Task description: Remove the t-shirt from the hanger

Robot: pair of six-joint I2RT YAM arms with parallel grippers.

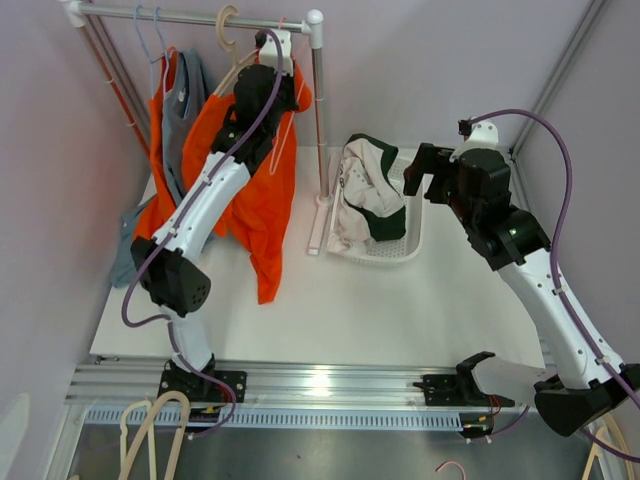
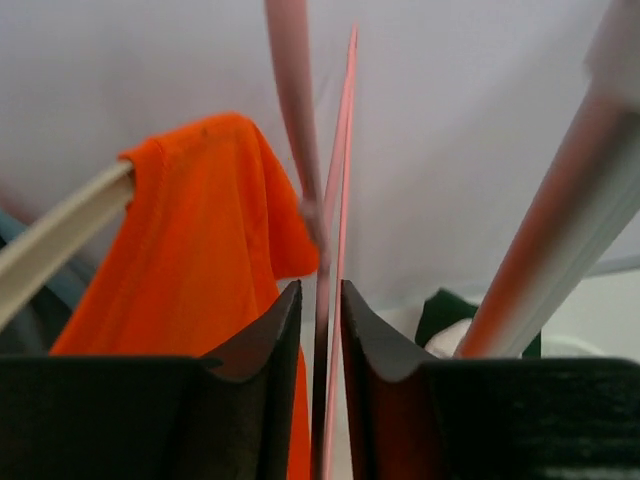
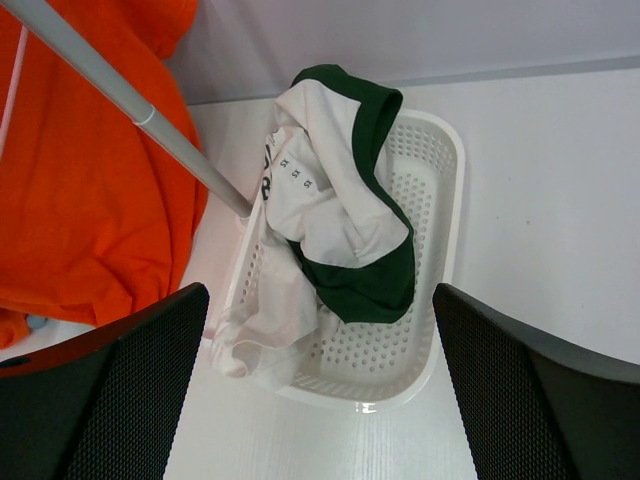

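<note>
Left gripper (image 2: 320,310) is up at the rail (image 1: 200,17), jaws a sliver apart with the thin pink hanger (image 2: 340,150) running between them; can't tell if it's pinched or just bracketed. The orange t-shirt (image 1: 262,200) hangs from the rack, one shoulder draped over a cream hanger arm (image 2: 60,232). Right gripper (image 3: 315,300) is spread wide and empty over the white basket (image 3: 455,170). Risk: a slack hold on thin wire may slip, and tugging with that shoulder hooked could snag fabric or drag a hanger off the rail.

One rack (image 1: 200,17), one basket (image 1: 414,246), two arms (image 1: 215,195), two tools (image 2: 320,292) (image 3: 320,290)
</note>
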